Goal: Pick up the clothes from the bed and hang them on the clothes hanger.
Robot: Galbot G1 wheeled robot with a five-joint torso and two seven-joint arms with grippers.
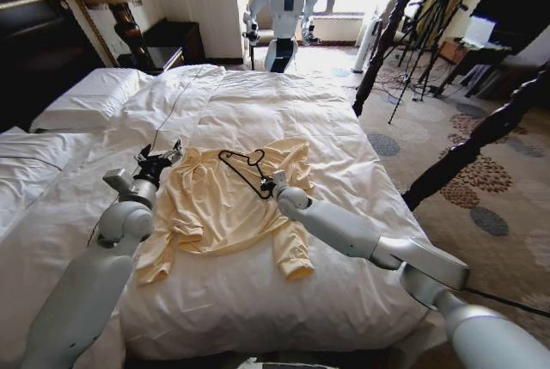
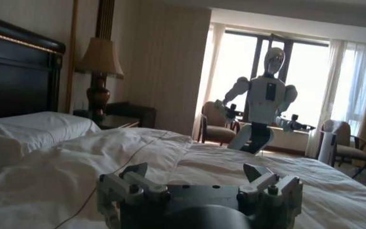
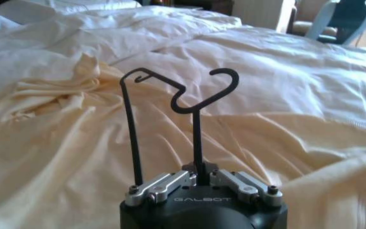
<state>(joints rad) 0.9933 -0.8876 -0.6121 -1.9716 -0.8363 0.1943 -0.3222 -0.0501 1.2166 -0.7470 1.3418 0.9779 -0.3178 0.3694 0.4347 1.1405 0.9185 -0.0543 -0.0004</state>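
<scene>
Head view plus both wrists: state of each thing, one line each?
Top: spread flat on the bed, not hung.
Hanger: gripped over the top, nothing on it.
Right gripper: jaws shut on the hanger.
Left gripper: jaws open, holding nothing, by the top's shoulder.
Bed: duvet rumpled.

The white duvet of the bed (image 1: 258,102) is bare and low from 10 to 2 o'clock of the clothes (image 1: 228,206), so a gripper can pass there freely. The clothes hanger (image 1: 245,171) is held up over the top's upper part; the right gripper (image 1: 273,185) is clamped on its end. The left gripper (image 1: 159,160), fingers spread, stands at 9 o'clock. Dark twisted posts (image 1: 481,137) stand well apart at 3 o'clock, beside the bed edge.
</scene>
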